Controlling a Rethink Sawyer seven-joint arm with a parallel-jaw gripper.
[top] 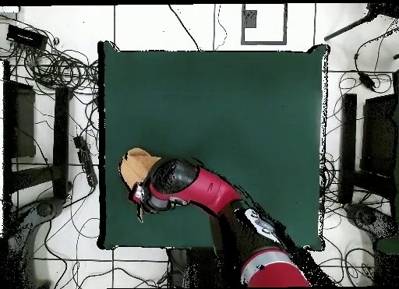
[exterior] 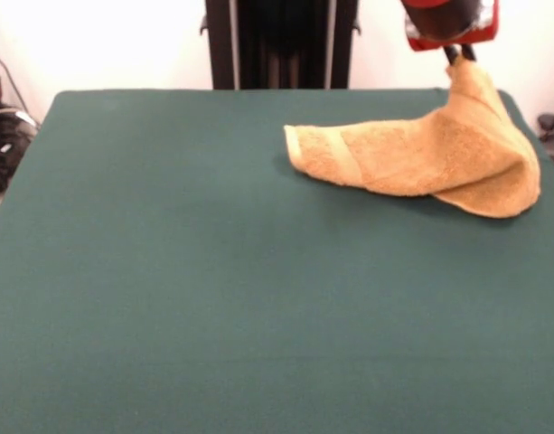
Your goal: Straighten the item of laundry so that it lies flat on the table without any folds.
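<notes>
The orange-tan towel lies at the far right of the green table. Its left end rests flat with a woven band showing. Its right part is pulled up into a peak and hangs in a fold near the table's right edge. My gripper is at the top of that peak, shut on the towel's raised corner. Only its dark tips show under the red wrist. In the overhead view the arm covers most of the towel, which shows near the table's left edge. The gripper itself shows there.
The black pedestal stands behind the table's far edge. Cables and dark gear lie off the left side. The overhead view shows cables and equipment on the floor around the table.
</notes>
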